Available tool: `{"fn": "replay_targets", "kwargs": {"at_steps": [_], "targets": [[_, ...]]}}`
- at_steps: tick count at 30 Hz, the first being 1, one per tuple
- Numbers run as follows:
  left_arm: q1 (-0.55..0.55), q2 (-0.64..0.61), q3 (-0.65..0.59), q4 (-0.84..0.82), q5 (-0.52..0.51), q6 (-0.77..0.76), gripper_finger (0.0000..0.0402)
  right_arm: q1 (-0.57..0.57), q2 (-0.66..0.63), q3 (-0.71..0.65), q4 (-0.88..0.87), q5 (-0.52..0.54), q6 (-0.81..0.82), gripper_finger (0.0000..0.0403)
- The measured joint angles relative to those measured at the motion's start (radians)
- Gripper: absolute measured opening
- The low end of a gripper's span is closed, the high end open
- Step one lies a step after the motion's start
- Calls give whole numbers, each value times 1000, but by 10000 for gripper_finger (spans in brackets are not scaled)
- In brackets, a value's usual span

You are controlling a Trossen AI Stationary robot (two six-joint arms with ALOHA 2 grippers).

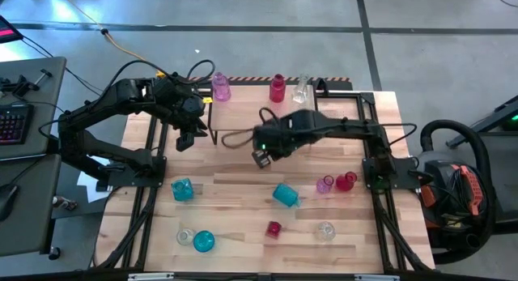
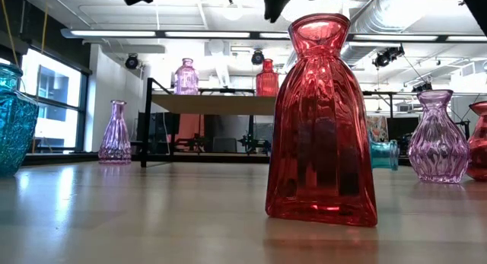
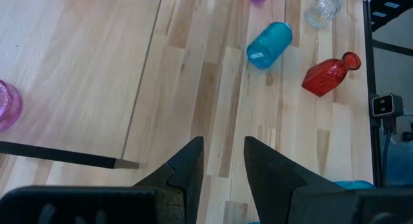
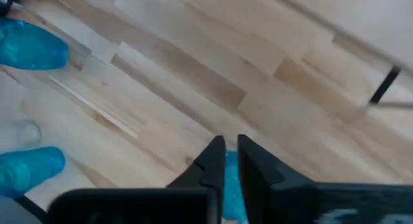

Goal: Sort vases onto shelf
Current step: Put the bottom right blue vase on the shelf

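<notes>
The shelf stands at the table's far middle, and a pink vase, a red vase and a clear vase stand upright along its far edge. More vases stand on the tabletop, among them a teal one, a pink one and a red one. Another teal vase lies on its side. My left gripper hangs open by the shelf's left end. My right gripper hovers over bare table near the shelf's front edge, with a narrow gap between its fingers and nothing in it.
Near the front edge stand a small red vase, two clear vases and a teal vase. In the low view the red vase looms close. Bare wood lies between the shelf and the vases.
</notes>
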Motion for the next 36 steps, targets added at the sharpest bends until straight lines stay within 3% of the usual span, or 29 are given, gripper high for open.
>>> {"fn": "replay_targets", "kwargs": {"at_steps": [9, 19, 30, 36], "targets": [[0, 0, 0, 0, 0, 0, 104, 145, 0, -161, -1, -105, 105, 127], [0, 0, 0, 0, 0, 0, 104, 266, -80, -384, 17, -62, 192, 133], [0, 0, 0, 0, 0, 0, 104, 281, -380, -909, 434, -69, 249, 133], [0, 0, 0, 0, 0, 0, 104, 238, -473, -1030, 463, -83, 201, 133]]}}
